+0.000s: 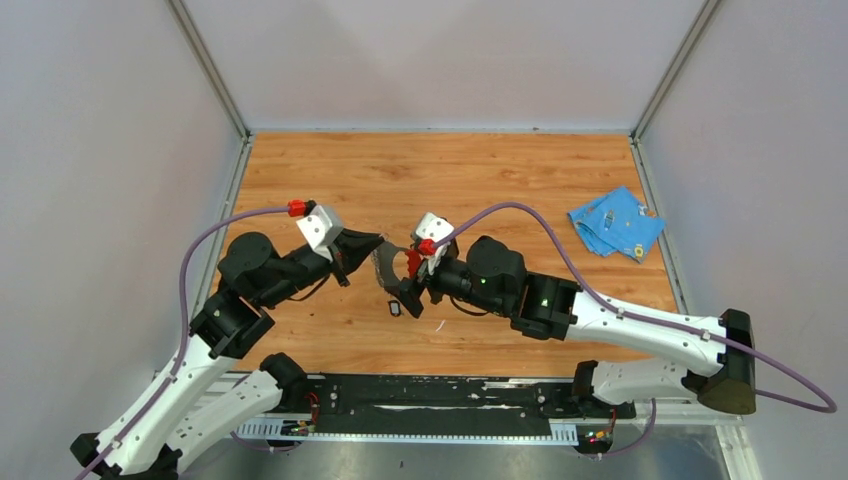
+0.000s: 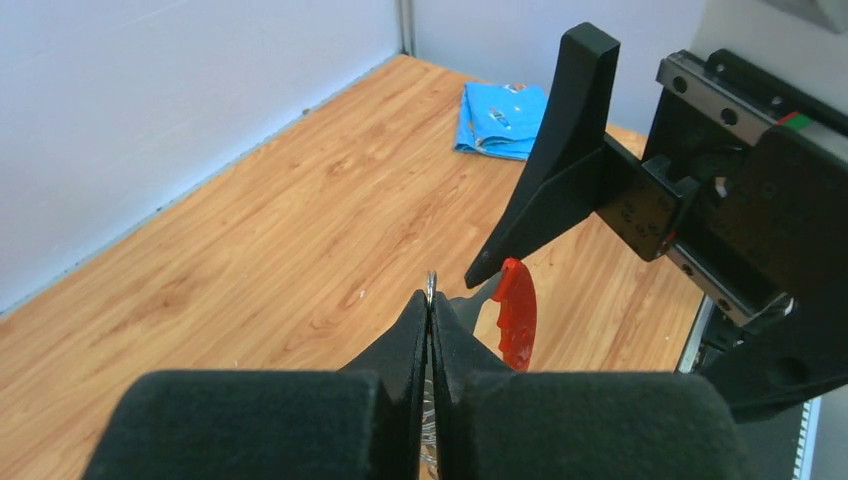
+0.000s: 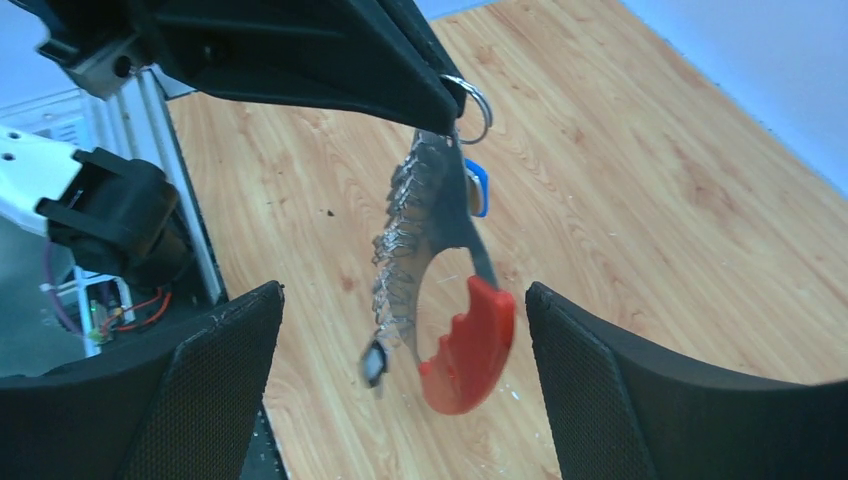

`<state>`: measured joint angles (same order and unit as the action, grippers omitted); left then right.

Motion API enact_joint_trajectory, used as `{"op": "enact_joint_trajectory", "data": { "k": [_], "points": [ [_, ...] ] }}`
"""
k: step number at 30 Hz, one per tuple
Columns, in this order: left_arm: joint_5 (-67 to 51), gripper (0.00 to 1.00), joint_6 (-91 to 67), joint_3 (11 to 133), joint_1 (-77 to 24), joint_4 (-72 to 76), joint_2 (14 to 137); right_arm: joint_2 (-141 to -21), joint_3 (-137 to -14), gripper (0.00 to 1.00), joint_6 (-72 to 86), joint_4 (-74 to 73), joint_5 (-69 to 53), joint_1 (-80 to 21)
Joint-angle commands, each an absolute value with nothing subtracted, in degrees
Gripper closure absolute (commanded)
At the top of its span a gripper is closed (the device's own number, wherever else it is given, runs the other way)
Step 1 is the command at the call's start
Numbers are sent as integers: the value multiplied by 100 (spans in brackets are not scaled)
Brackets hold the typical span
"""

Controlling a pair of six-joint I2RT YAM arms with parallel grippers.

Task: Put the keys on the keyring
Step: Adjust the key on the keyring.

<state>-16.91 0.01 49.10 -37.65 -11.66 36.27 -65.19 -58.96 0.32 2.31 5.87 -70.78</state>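
The left tool (image 2: 430, 300) clenches the small metal ring of the curved red-and-grey strap keyring (image 3: 445, 230), dangling it mid-frame between the released right tool (image 3: 402, 300), apparently steadying it for threading, a blue-headed silver key (image 3: 477, 187) close behind.

Keyring (image 3: 445, 220) hangs before the right end effector (image 3: 400, 292) — cloth (image 1: 615, 222) far right.
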Motion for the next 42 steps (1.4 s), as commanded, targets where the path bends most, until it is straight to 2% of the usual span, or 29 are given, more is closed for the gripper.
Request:
{"op": "enact_joint_trajectory", "data": {
  "k": [1, 8, 15, 21, 25, 34, 36, 40, 41, 42],
  "points": [
    [-1724, 100, -8, 4922, -3782, -936, 3492, -6562, -5776, 9, -336, 654, 948, -7128],
    [-1881, 100, -9, 4907, -3779, -903, 3454, -6260, -5513, 10, -136, 640, 511, -6973],
    [-1951, 100, -9, 4904, -3779, -870, 3445, -6658, -5613, 15, 298, 877, 96, -6881],
    [-1986, 100, -9, 4928, -3786, -914, 3412, -6955, -5683, 27, 403, 1016, 630, -6882],
    [-1995, 100, -8, 4901, -3779, -923, 3385, -6805, -5577, 43, 423, 1095, 985, -6882],
    [-1961, 100, -9, 4804, -3779, -888, 3358, -6646, -5403, 67, 561, 1237, 1045, -6877],
    [-1961, 100, -9, 4776, -3784, -903, 3355, -6667, -5401, 68, 559, 1331, 777, -6877],
    [-1951, 100, 115, 4780, -3779, -901, 3359, -6827, -5508, 60, 614, 1324, 312, -6882],
    [-1958, 100, 110, 4789, -3785, -889, 3376, -6862, -5506, 61, 623, 1364, 171, -6877],
    [-1968, 100, 112, 4802, -3780, -888, 3377, -6879, -5491, 68, 616, 1420, -18, -6874]
  ]
}}
